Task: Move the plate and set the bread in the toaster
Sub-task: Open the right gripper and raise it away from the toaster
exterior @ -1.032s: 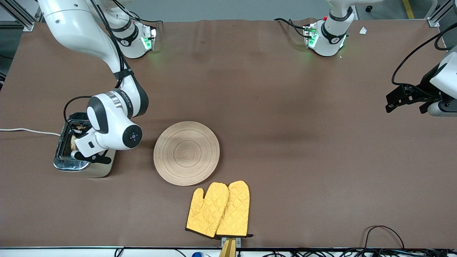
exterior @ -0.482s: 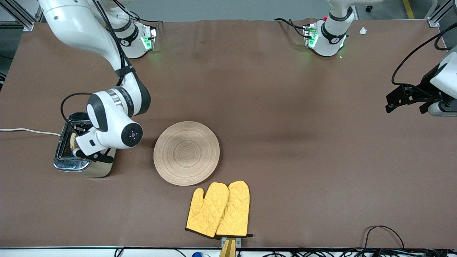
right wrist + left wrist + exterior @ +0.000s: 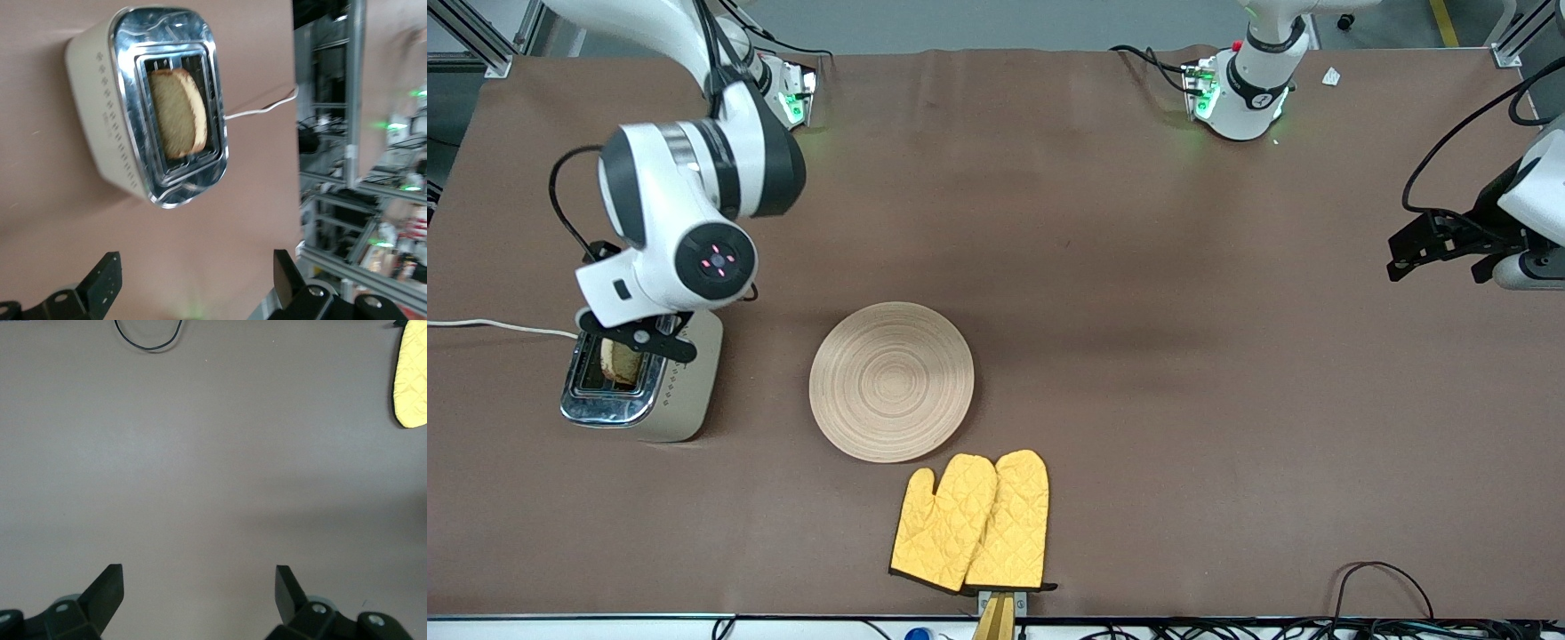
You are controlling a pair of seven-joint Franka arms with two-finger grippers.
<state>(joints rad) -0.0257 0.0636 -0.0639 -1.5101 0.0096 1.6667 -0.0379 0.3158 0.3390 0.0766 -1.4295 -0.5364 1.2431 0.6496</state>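
The toaster [image 3: 640,384] stands near the right arm's end of the table, with the bread [image 3: 621,363] standing in one of its slots. The right wrist view shows the toaster [image 3: 127,133] from above, with the bread [image 3: 177,113] in its slot. My right gripper [image 3: 639,336] hangs open and empty above the toaster; it also shows in its own view [image 3: 193,280]. The wooden plate [image 3: 891,380] lies flat beside the toaster, toward the table's middle. My left gripper [image 3: 1398,256] waits open and empty over the left arm's end of the table [image 3: 199,587].
A pair of yellow oven mitts [image 3: 971,523] lies nearer to the front camera than the plate; one also shows in the left wrist view [image 3: 410,380]. The toaster's white cord [image 3: 498,325] runs off the table's end. A black cable loop [image 3: 1383,582] lies at the front edge.
My right gripper has let go of the bread, which now stands in the toaster slot. It has risen well above the toaster. The left arm has not moved.
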